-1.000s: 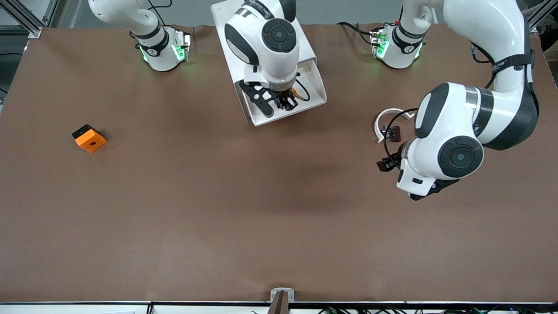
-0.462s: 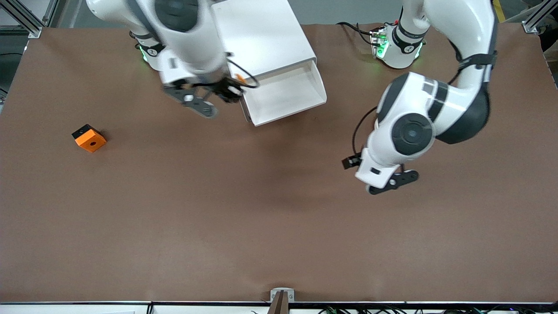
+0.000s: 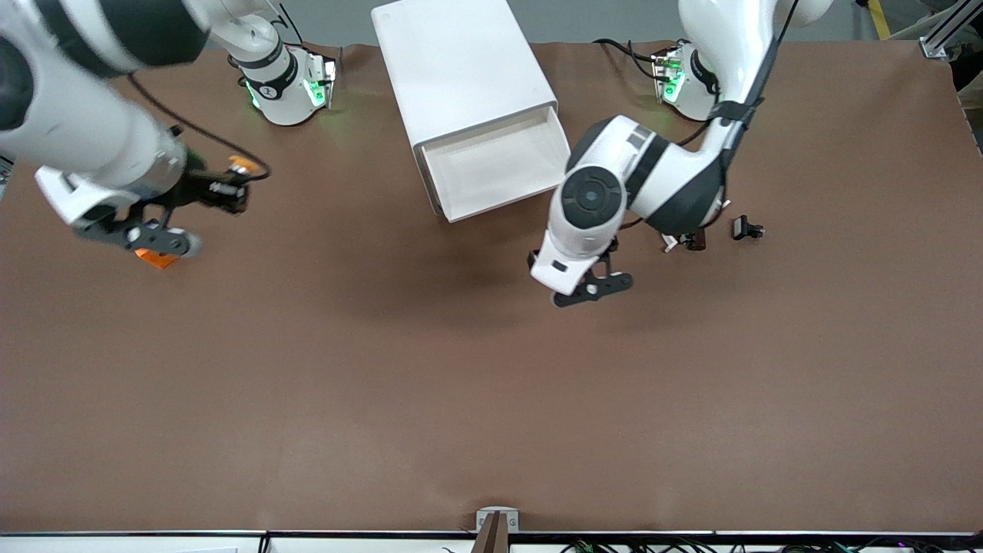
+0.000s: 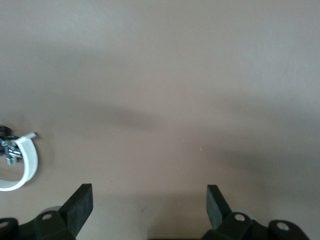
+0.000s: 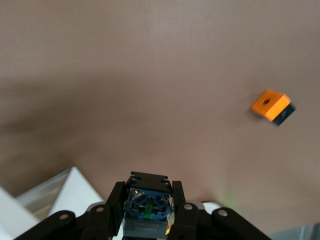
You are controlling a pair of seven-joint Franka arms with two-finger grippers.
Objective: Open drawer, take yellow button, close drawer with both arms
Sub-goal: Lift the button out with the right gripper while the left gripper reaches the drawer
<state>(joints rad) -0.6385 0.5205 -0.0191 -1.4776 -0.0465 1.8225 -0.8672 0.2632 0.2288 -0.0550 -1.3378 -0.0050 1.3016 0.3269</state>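
Observation:
The white drawer [image 3: 495, 165] stands pulled out of its white cabinet [image 3: 461, 69]. My right gripper [image 5: 148, 197] is shut on the button [image 5: 148, 210], whose blue base and black body fill the gap between the fingers. In the front view the button's orange cap [image 3: 241, 164] shows at the right gripper [image 3: 229, 190], up over the table at the right arm's end. My left gripper [image 4: 148, 192] is open with nothing between its fingers. It hangs over bare table in front of the open drawer, under the left hand [image 3: 572, 261].
An orange square block [image 5: 271, 105] with a hole lies on the table, half hidden under the right hand in the front view [image 3: 157, 259]. A white arc [image 4: 25, 165] and small black-brown parts [image 3: 746, 228] lie toward the left arm's end.
The right arm has swung from the drawer out toward its end of the table, carrying the button. The left arm has moved in toward the drawer's front, still open.

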